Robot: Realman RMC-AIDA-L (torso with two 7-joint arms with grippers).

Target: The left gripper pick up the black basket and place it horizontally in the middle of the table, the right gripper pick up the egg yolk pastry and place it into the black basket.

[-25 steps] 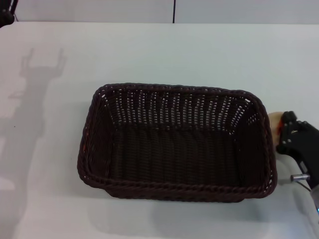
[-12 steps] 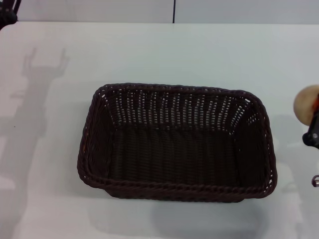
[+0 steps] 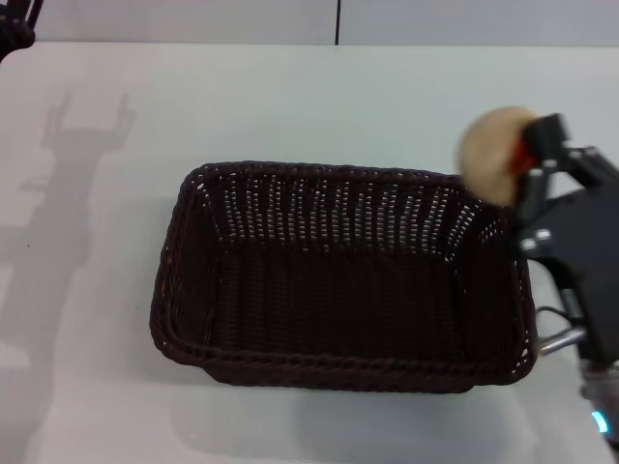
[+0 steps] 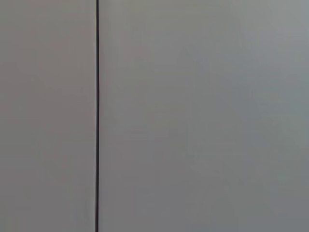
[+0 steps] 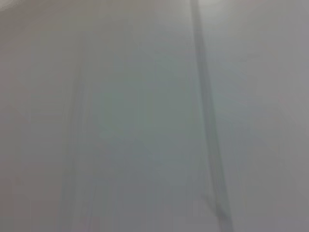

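Now | right gripper (image 3: 527, 164) clamped on pastry (image 3: 493, 155), raised over basket (image 3: 338, 280) far right rim (high enough to pass it, I judge) | basket lengthwise mid-table (image 3: 97, 387), empty, ready | left gripper (image 3: 12, 24) parked far-left corner, fingers unreadable

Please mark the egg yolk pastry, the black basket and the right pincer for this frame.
egg yolk pastry (image 3: 491, 153), head view, on its pale rounded side.
black basket (image 3: 338, 370), head view, on the near braided rim.
right pincer (image 3: 530, 159), head view, between the fingertips holding the pastry above the basket's far right corner.
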